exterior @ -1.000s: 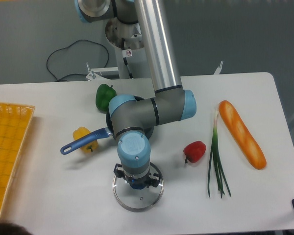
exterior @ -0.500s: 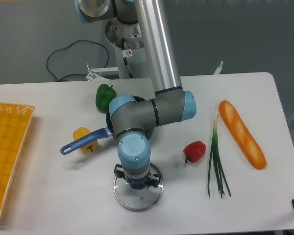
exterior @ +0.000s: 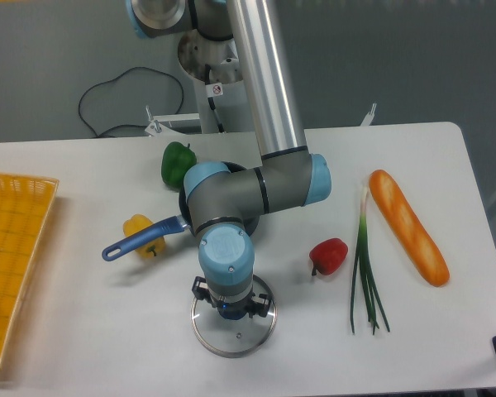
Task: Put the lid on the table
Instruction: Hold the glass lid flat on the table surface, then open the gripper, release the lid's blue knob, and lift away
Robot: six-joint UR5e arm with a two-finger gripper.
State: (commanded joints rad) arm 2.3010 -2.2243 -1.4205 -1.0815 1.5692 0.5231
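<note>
The glass lid (exterior: 232, 327) lies on the white bench (exterior: 83, 331), its blue knob under the opening hand (exterior: 231, 309).

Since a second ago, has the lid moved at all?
No. The lid keeps its spot on the table, same gap to the red pepper.

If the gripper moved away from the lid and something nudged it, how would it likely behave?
The lid looks flat on the table, so it would probably slide rather than roll or tip. Its clear pane appears to be glass, so likely rigid, fairly heavy and breakable if dropped. The gripper sits at its centre knob, seemingly the only easy handhold.
</note>
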